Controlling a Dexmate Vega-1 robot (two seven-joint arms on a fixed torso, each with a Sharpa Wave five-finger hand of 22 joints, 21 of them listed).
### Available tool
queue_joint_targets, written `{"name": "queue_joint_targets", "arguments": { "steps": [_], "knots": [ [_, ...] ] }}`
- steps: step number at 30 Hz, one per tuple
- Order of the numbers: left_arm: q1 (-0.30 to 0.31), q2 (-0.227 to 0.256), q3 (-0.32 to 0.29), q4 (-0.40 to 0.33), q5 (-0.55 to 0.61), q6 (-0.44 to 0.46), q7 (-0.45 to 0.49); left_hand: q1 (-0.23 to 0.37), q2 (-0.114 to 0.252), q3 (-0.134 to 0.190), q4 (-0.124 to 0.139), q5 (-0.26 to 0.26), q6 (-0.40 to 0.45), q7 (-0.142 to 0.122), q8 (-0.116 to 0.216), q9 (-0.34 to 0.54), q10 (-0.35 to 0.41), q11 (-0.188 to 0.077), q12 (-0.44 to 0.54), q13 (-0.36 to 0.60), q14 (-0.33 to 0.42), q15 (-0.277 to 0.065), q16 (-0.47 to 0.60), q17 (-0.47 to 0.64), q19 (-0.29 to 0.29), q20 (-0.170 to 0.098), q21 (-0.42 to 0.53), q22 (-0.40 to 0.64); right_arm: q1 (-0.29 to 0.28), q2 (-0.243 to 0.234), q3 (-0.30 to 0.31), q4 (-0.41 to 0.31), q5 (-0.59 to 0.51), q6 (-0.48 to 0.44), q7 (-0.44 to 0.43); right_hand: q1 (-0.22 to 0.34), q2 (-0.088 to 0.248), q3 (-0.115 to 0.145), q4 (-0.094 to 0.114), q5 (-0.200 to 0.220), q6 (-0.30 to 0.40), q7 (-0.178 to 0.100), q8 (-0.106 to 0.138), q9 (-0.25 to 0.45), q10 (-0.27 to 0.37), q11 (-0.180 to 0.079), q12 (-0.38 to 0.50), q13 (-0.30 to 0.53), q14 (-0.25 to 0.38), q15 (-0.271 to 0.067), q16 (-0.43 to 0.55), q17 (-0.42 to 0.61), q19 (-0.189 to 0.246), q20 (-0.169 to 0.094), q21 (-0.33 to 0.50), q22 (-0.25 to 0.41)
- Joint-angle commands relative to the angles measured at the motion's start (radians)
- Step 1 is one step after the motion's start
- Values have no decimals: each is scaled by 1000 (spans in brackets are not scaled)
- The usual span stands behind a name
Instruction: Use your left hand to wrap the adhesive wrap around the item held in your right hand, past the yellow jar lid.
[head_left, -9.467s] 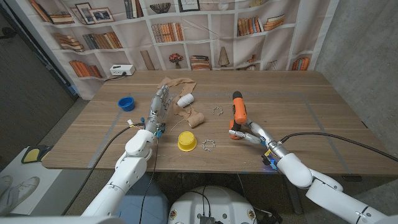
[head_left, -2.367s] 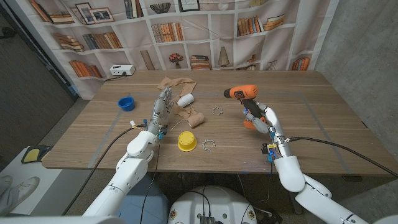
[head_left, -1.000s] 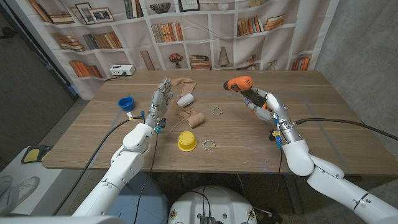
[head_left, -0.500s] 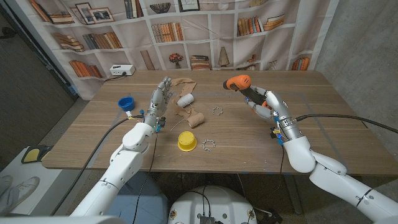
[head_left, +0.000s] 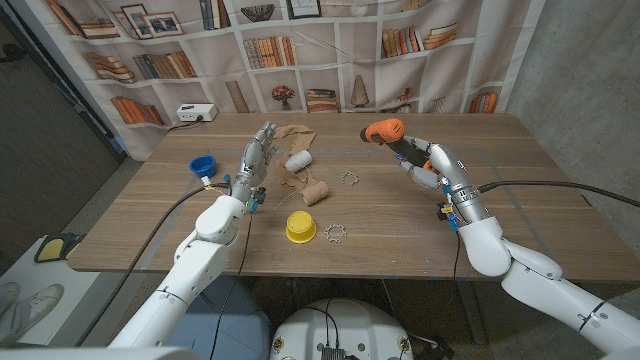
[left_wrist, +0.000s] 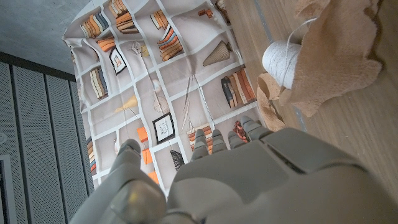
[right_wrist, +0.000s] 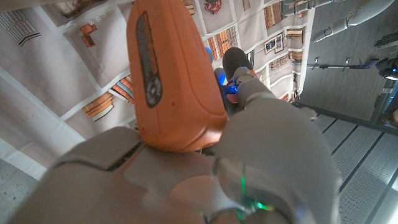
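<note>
My right hand (head_left: 432, 165) grips an orange drill (head_left: 384, 132) and holds it above the table's far right part; in the right wrist view the drill's orange body (right_wrist: 171, 81) stands up out of that hand (right_wrist: 186, 180). My left hand (head_left: 254, 163) is raised with its fingers apart and nothing in them, just left of the crumpled tan adhesive wrap (head_left: 284, 136). A white roll (head_left: 298, 160) and a tan roll (head_left: 315, 190) lie by the wrap. The yellow jar lid (head_left: 301, 227) sits nearer the front. The left wrist view shows the left hand (left_wrist: 249, 174), the white roll (left_wrist: 281, 59) and the wrap (left_wrist: 333, 56).
A blue cap (head_left: 203, 166) lies left of my left hand. Two small metal rings (head_left: 348, 179) (head_left: 335, 233) lie mid-table. A white power strip (head_left: 195, 113) sits at the table's far left edge. A bookshelf backdrop hangs behind the table.
My right hand has lifted the drill off the table and carried it up and toward the far side. My left hand has risen a little.
</note>
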Motion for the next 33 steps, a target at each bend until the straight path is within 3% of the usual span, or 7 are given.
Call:
{"name": "queue_joint_targets", "arguments": {
  "steps": [1,13,19,21,33],
  "knots": [
    [11,35,2,-37,50,6,23,-3,3,11,-2,-3,9,-5,1,4,8,2,7,3,3,-3,7,2,-6,0,1,2,-1,-13,10,-14,-6,-20,-6,41,49,120,115,-7,47,-36,-6,5,4,0,-3,5,8,-99,-6,2,-10,-124,24,23],
    [20,85,10,-104,172,26,81,32,-5,22,-27,-5,33,1,6,4,56,-8,23,4,7,-4,6,0,-7,1,-1,1,-8,-28,24,-22,-8,-30,-12,41,48,121,114,-7,49,-35,-8,9,4,0,-4,9,8,-99,-12,3,-18,-124,44,25],
    [26,107,18,-136,255,40,119,56,-7,30,-41,-4,57,-9,12,5,67,1,25,5,13,-4,7,0,-7,4,-1,0,-17,-37,34,-34,-9,-43,-12,41,48,121,114,-7,49,-36,-9,11,4,-1,-5,12,11,-99,-14,4,-22,-124,53,26],
    [25,114,21,-146,289,48,133,68,-9,34,-47,-3,64,-14,13,6,79,-7,29,6,20,-2,9,0,-7,7,-2,0,-20,-39,37,-37,-6,-49,-12,41,48,121,114,-7,48,-36,-9,11,4,-1,-5,12,11,-99,-15,4,-24,-124,56,26],
    [35,145,25,-205,410,107,153,103,-16,45,-55,-1,86,-17,17,7,120,-14,41,8,28,-4,9,1,-8,9,-2,0,-21,-43,38,-41,-7,-73,-3,41,47,122,113,-7,50,-37,-10,14,6,-1,-7,13,14,-99,-18,6,-31,-123,72,26]
  ]
}}
